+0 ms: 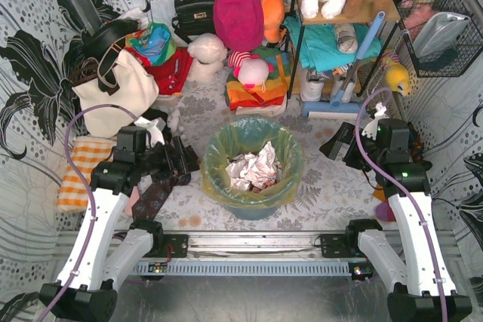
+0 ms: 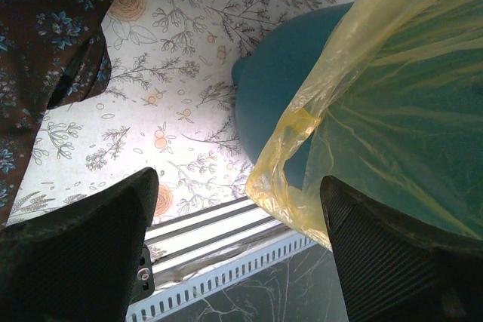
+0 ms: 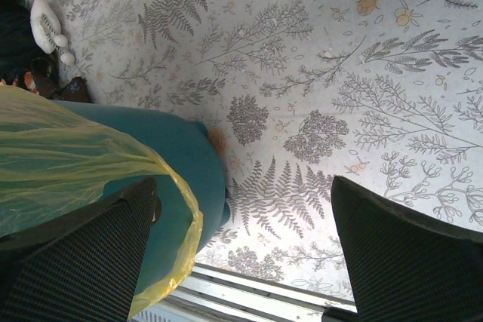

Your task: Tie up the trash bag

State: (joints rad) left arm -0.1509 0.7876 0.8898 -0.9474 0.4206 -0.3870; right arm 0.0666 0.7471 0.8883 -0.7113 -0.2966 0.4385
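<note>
The trash bag (image 1: 283,179) is a thin yellow-green liner in the teal round bin (image 1: 253,205) at the table's middle, its rim folded over the bin's edge. Crumpled paper (image 1: 253,167) lies inside. My left gripper (image 1: 181,157) is open and empty just left of the bin. In the left wrist view (image 2: 238,246) the bag's hanging edge (image 2: 298,152) lies between the fingers, near the right one. My right gripper (image 1: 336,145) is open and empty just right of the bin. In the right wrist view (image 3: 241,246) the bag (image 3: 75,148) covers the bin (image 3: 192,164) by the left finger.
A white tote bag (image 1: 113,88) and an orange checked cloth (image 1: 79,171) lie at the left, with a dark floral cloth (image 1: 155,194) under my left arm. Bags and plush toys crowd the back. A shelf (image 1: 339,16) and a wire basket (image 1: 441,28) stand at the back right. A metal rail (image 1: 249,243) runs along the near edge.
</note>
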